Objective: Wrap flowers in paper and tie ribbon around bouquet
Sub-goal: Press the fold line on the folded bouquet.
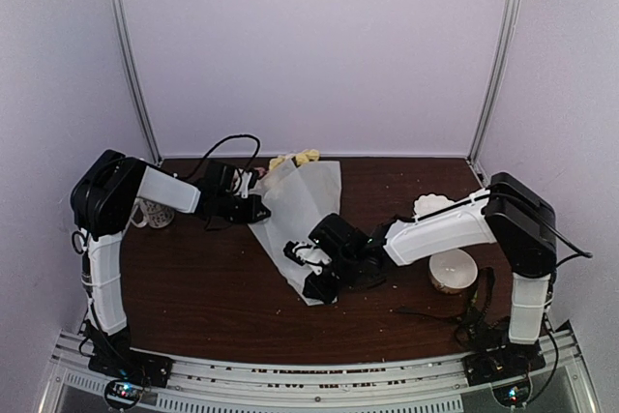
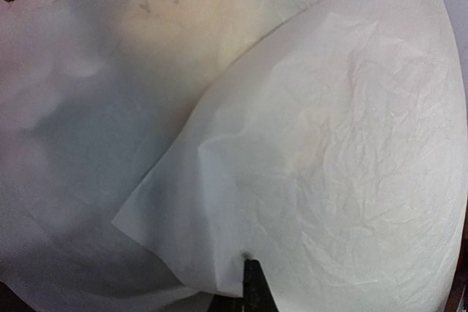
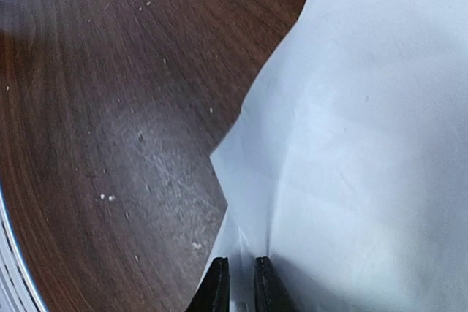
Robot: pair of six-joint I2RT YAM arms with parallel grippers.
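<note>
Nearest the desk's point(image 1: 193, 287) front edge, the right gripper point(image 3: 241, 264) sits at the narrow near tip of the paper point(image 1: 302, 202). Its 2 black fingers stand almost together with the sheet's tip running into the slit between them, so it reads as pinched on the paper. The sheet is thin, pale grey-white and matte, faintly crinkled. It is folded over itself into a loose cone that lies mid-desk, widening toward the far edge. On the cone's left side the left gripper point(image 1: 251, 208) is clamped tight. Its wrist view shows only 1 dark fingertip point(image 2: 253, 283), right where a folded flap begins, so it seems to hold that flap's edge. At the wide far end the flowers point(image 1: 298, 157) peep out as small yellow blooms near the desk's far edge. I judge the bundle light, floppy and easily creased or torn. It is best taken at the narrow stem end, where layers bunch, not over the soft blooms.
</note>
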